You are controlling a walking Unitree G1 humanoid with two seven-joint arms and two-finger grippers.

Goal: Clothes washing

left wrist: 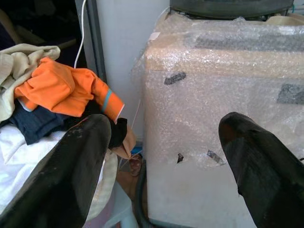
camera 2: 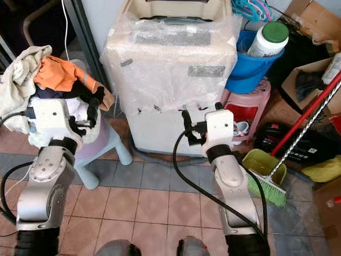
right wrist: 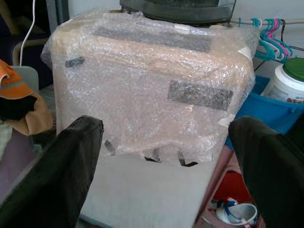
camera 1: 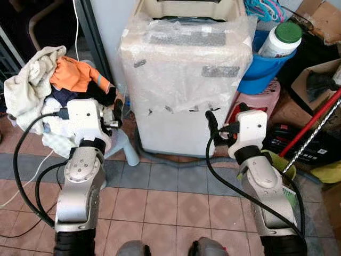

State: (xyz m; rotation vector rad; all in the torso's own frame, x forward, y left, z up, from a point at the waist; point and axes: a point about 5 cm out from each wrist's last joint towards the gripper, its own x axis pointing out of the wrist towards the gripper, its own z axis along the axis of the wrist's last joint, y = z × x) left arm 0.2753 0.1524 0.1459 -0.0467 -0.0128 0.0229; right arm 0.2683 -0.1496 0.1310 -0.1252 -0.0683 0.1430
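The washing machine [camera 1: 186, 69] stands straight ahead, its body wrapped in bubble wrap and its top lid dark. To its left a pile of clothes rests on a pale plastic stool [camera 1: 126, 150]: an orange garment [camera 1: 77, 72] on top, a beige towel [camera 1: 29, 80], and dark and white pieces below. My left gripper [left wrist: 164, 126] is open and held in front of the right edge of that pile, its fingers [camera 1: 117, 108] well short of the orange and black cloth, holding nothing. My right gripper [right wrist: 166, 124] is open and empty in front of the machine's lower front panel.
Right of the machine are a blue tub [camera 1: 264, 66] with a green-lidded white jar [camera 1: 281, 40], a pink stool [camera 1: 261, 98], a silver-handled broom [camera 1: 314, 125], cardboard boxes [camera 1: 319, 74] and hangers [camera 1: 264, 8]. Black cables trail from both arms over the tiled floor [camera 1: 160, 197].
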